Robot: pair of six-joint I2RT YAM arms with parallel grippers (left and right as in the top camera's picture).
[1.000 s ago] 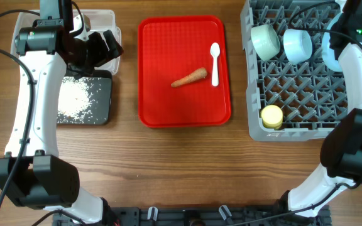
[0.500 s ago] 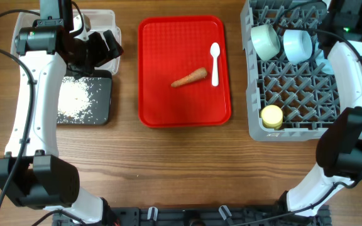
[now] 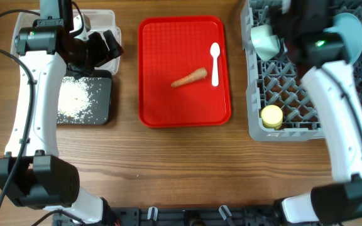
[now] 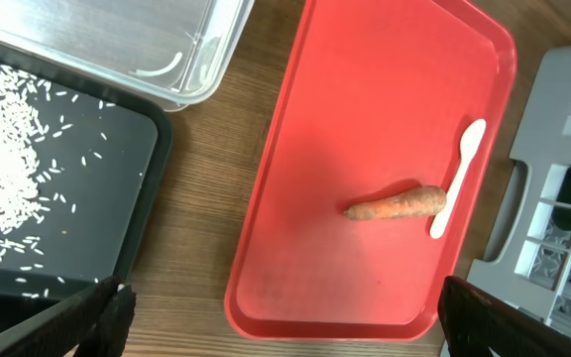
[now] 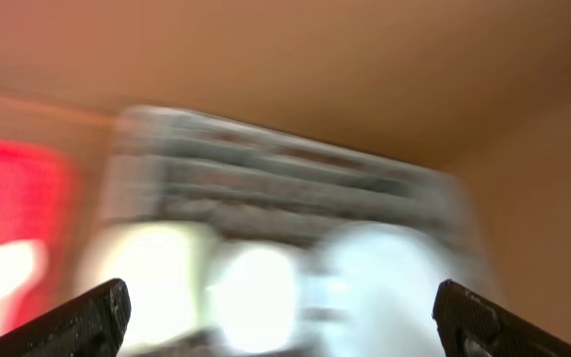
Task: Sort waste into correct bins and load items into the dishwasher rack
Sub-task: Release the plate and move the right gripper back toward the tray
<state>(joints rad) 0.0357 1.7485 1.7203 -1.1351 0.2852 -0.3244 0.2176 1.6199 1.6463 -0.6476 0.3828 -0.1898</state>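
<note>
the carrot (image 3: 189,78) lies on its side near the middle of the red tray (image 3: 162,107), with the white spoon (image 3: 215,63) just to its right, bowl end toward the tray's far edge; in the left wrist view the carrot's thick end touches or nearly touches the spoon's handle. the left gripper (image 4: 285,322) hangs over the clear tub (image 3: 109,19) at the far left of the counter (image 3: 168,163), its jaws spread wide with nothing between them. just in front of the tub sits the black tray (image 3: 102,113), with rice grains (image 3: 74,97) scattered over its floor. the right arm reaches over the grey rack (image 3: 288,94) on the right. the right gripper (image 5: 285,322) shows its jaws spread apart and empty, though that view is badly blurred, giving only pale shapes in the rack. in the rack, a mint green bowl (image 3: 264,41) sits at the far left, a pale blue plate (image 3: 349,34) stands at the far right, and a yellow cup (image 3: 271,116) sits in the near left corner.
</note>
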